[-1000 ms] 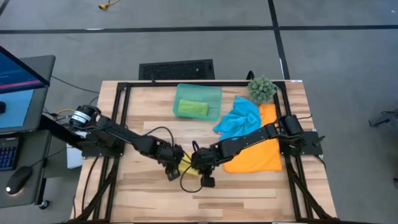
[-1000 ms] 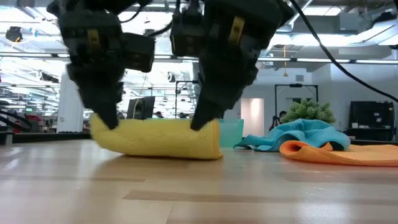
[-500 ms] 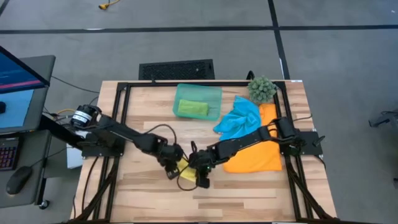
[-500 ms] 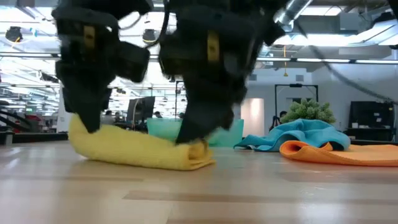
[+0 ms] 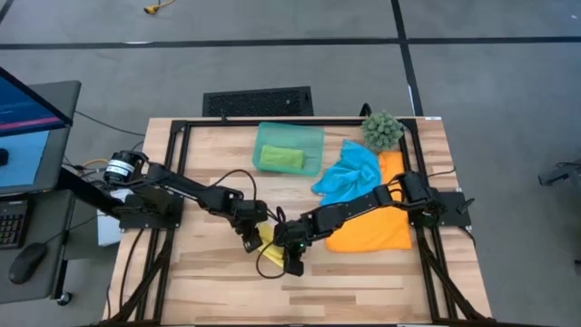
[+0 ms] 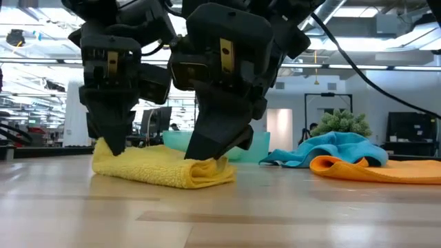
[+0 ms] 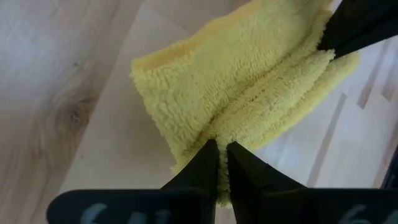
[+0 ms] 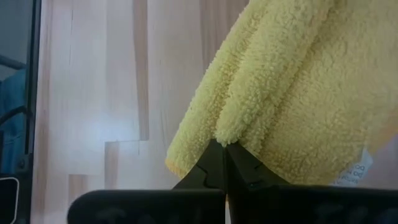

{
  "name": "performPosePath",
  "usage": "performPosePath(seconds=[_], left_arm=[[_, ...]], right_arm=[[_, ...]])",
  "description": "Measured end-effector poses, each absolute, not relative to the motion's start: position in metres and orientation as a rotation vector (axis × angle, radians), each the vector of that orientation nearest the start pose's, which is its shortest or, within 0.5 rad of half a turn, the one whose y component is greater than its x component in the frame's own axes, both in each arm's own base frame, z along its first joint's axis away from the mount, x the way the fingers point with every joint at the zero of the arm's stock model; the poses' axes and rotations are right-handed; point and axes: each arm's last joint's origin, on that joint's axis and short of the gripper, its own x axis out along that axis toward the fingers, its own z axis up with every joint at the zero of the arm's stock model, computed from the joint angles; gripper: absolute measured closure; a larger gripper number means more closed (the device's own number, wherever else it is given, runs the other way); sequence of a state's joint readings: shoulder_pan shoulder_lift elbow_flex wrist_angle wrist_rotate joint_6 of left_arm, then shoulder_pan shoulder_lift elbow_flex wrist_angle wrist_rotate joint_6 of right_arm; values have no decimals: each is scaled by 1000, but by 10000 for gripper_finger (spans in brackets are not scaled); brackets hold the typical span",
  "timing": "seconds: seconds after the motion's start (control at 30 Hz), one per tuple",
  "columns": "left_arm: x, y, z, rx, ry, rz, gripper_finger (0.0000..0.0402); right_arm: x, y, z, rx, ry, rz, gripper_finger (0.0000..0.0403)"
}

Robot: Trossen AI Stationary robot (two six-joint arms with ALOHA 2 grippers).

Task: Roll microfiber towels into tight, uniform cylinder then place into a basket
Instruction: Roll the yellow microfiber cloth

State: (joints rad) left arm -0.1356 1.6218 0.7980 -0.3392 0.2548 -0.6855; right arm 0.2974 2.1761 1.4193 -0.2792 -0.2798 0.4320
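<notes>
Currently the yellow towel (image 6: 162, 172) lies flattened on the near middle of the surface (image 5: 363, 272), pinched at its ends by the left gripper (image 7: 217, 163) and right gripper (image 8: 222, 155), both jaws clamped on its folds. Even tension should be kept so the roll tightens uniformly before the far basket (image 5: 313, 136), where 1 green roll (image 5: 281, 158) is held.

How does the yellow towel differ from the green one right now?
The yellow towel lies on the bare table near its front; the green towel sits inside the basket. The yellow towel is loose and flattened, pinched at either end by the left gripper and right gripper; the green towel is compact and untouched. Both are fuzzy microfiber.
</notes>
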Motion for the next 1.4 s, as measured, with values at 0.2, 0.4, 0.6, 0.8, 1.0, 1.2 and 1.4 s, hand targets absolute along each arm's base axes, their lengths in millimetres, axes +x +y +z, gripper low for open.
performPosePath(seconds=[0.2,0.4,0.6,0.8,1.0,1.2,1.4], left_arm=[[278,-47,139,-608,1232,84,351],[276,-48,139,-561,1237,96,281],[272,-50,141,-470,1255,23,236],[257,-66,169,-264,1161,32,233],[239,-106,196,-29,961,-38,233],[237,-150,192,210,810,-221,232],[251,-157,161,304,848,-226,232]], right_arm=[[416,136,113,370,1156,264,394],[414,136,112,368,1175,260,393],[414,136,112,366,1176,262,394],[412,136,112,366,1195,268,392],[412,136,112,364,1194,264,393],[412,136,112,362,1191,260,393],[412,136,112,362,1191,259,392]])
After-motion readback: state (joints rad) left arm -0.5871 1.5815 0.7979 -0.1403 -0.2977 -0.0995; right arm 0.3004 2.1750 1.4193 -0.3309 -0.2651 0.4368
